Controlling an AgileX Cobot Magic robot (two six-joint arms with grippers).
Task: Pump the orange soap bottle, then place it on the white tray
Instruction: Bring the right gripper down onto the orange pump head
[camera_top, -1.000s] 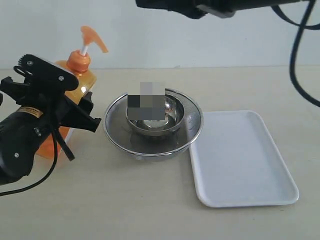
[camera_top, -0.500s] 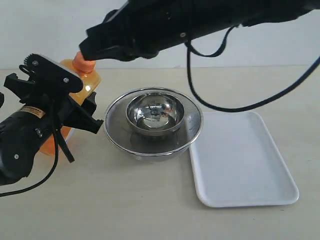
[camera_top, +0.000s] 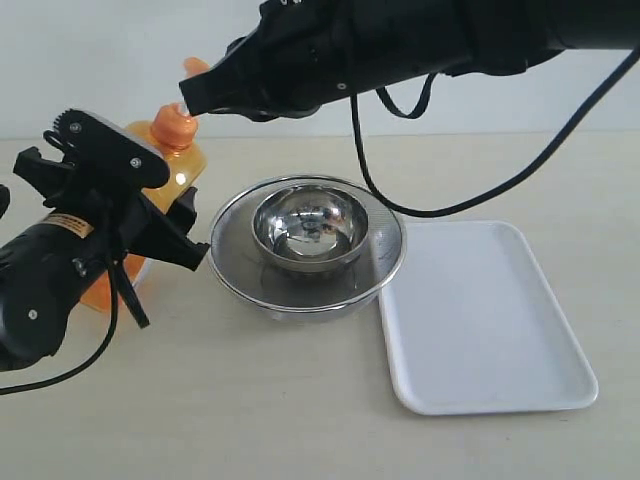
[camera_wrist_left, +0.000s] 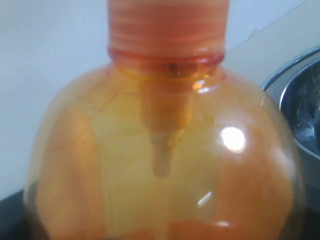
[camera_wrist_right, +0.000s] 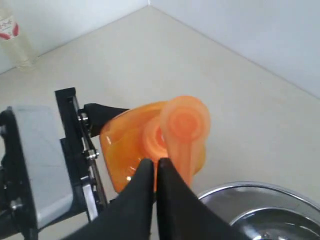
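Note:
The orange soap bottle (camera_top: 183, 165) stands at the table's left and fills the left wrist view (camera_wrist_left: 160, 150). My left gripper (camera_top: 152, 218) is shut on its body, one finger on each side. From the right, my right arm reaches across the bowls. Its gripper (camera_top: 190, 96) is shut, with the tips (camera_wrist_right: 155, 163) together right at the orange pump head (camera_wrist_right: 183, 124), beside the spout. In the exterior view the arm hides part of the pump head. The white tray (camera_top: 490, 320) lies at the right with nothing on it.
A wide steel mesh bowl (camera_top: 232, 262) with a smaller steel bowl (camera_top: 308, 226) inside sits between bottle and tray; its rim shows in both wrist views (camera_wrist_right: 260, 192) (camera_wrist_left: 280, 80). A small clear bottle (camera_wrist_right: 13, 42) stands by the far wall.
My right arm has come down from the top of the view and reached left across the bowls to the pump head. The left gripper has kept hold of the bottle.

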